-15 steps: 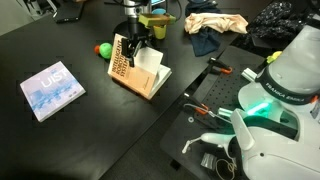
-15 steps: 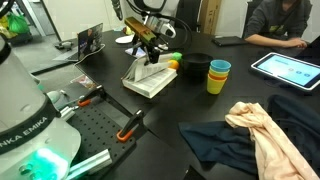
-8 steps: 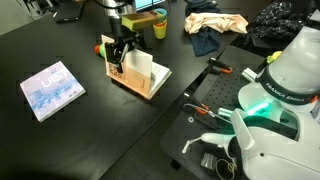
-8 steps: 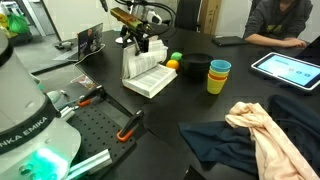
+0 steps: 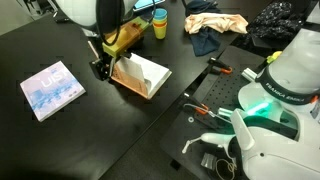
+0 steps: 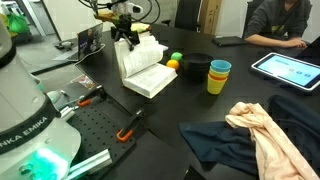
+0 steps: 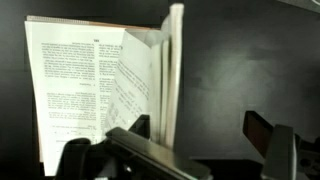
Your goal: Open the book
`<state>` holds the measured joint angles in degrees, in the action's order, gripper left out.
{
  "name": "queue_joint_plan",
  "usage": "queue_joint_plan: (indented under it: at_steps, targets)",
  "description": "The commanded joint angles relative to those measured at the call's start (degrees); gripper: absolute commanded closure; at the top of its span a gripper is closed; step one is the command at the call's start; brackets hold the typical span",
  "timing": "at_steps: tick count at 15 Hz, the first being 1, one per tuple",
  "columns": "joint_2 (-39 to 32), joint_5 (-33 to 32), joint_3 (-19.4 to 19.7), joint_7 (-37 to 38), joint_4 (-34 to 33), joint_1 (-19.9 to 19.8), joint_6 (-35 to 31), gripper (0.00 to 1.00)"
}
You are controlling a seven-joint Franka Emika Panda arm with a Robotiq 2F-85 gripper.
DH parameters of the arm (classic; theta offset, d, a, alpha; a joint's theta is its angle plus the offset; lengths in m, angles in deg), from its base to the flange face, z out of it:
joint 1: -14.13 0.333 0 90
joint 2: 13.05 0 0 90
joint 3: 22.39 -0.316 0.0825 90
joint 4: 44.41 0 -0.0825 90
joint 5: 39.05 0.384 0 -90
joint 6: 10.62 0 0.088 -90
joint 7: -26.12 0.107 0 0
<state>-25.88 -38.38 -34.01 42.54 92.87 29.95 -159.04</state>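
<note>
The book (image 5: 142, 73) lies open on the black table, white printed pages facing up. It also shows in the other exterior view (image 6: 146, 72). Its tan-brown cover (image 5: 124, 38) is lifted over the left side, under the arm. In the wrist view the printed pages (image 7: 72, 90) lie to the left, and a block of leaves (image 7: 172, 70) stands on edge. My gripper (image 7: 200, 130) is open, with that block between the jaws, close to the left finger (image 7: 140, 126). In both exterior views the gripper (image 5: 100, 67) (image 6: 126, 31) is at the book's raised edge.
A thin light-blue book (image 5: 52, 90) lies at the table's left. A green ball (image 6: 176, 57), a black bowl (image 6: 195, 70) and stacked yellow and blue cups (image 6: 218, 78) stand beside the book. Clothes (image 6: 262, 135) and orange-handled tools (image 6: 128, 124) lie nearer the base.
The gripper has swung away from the cups across the book, carrying the cover and leaves over. The book now lies further open with more white page showing.
</note>
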Motion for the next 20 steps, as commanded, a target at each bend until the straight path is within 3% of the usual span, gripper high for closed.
queue_joint_plan:
  at_steps: [1,3,5,11,16,20]
  targets:
    - [-2.6,-9.7,2.1,10.7,-2.7,5.1,-2.3,0.00]
    - [-3.1,-11.6,1.8,14.1,-3.9,6.5,-1.6,0.00]
    - [-3.9,-9.3,0.4,13.9,-5.1,6.8,-1.5,0.00]
    - [-9.6,4.1,-4.8,4.4,-9.9,4.9,-0.3,0.00]
    - [-12.2,16.2,-8.8,-4.7,-13.2,0.3,3.2,0.00]
    - [-11.9,19.8,-7.7,-7.3,-13.8,-1.2,4.9,0.00]
